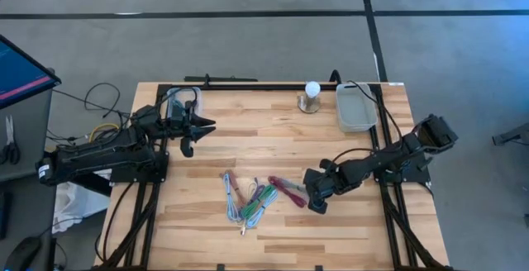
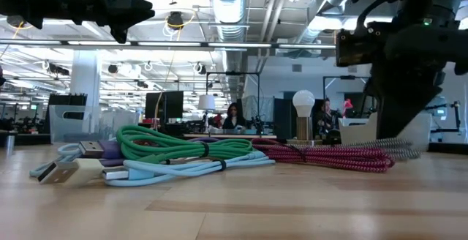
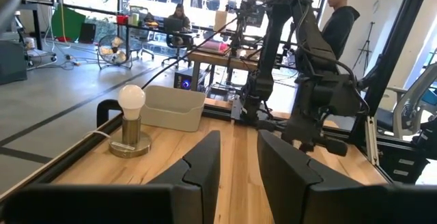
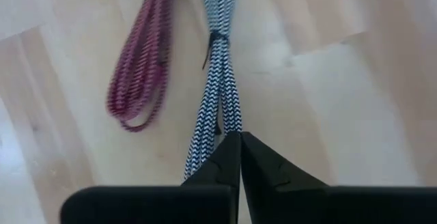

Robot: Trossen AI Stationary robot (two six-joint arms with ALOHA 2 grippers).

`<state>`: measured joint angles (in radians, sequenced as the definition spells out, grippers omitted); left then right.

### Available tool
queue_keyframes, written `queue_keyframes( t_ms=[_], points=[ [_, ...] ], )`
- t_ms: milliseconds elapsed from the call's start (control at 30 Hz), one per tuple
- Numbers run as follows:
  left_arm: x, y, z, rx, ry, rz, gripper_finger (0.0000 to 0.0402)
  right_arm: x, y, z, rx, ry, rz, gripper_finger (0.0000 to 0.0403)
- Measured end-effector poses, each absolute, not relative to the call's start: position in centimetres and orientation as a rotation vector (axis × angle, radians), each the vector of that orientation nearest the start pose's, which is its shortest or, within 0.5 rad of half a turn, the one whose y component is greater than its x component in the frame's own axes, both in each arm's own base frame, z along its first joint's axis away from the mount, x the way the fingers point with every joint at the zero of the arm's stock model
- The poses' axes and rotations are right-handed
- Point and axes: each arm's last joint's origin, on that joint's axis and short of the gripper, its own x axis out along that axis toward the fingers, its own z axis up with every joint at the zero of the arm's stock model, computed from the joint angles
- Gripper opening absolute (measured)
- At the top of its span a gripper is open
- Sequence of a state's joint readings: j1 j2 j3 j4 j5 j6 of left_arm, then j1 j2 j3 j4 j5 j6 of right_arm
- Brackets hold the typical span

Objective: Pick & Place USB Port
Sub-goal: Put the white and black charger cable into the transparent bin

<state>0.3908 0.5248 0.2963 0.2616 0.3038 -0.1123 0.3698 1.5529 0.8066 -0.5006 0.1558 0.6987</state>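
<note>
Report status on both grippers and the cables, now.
Right gripper shut on black-and-white braided cable, down at the table. Left gripper part open, empty, waiting at its own side. Maroon cable lies beside the held one; nothing blocking.

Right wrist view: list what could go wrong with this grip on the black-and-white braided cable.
1. The right gripper is shut on only the end loop of the black-and-white braided cable; such a shallow pinch could slip when lifted.
2. The red braided cable lies close beside it and might get dragged along.
3. The bundle of green and light-blue cables sits nearby on the wooden table; a low carry could snag it.
</note>
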Motion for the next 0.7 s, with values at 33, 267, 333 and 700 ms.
queue_keyframes(
  t_ms=[33,267,333,700],
  points=[
    [13.2,4.5,24.2,-0.101,-0.036,0.085,0.0097,24.9,9.0,15.7,0.275,1.187,-0.253,0.0001],
    [13.2,4.5,24.2,-0.101,-0.036,0.085,0.0097,23.0,7.5,18.7,0.220,1.112,-0.359,0.0000],
    [13.2,4.5,24.2,-0.101,-0.036,0.085,0.0097,22.3,7.0,19.7,0.206,1.087,-0.389,0.0000],
    [13.2,4.5,24.2,-0.100,-0.036,0.086,0.0097,20.2,5.7,23.1,0.176,0.920,-0.454,0.0000]
  ],
)
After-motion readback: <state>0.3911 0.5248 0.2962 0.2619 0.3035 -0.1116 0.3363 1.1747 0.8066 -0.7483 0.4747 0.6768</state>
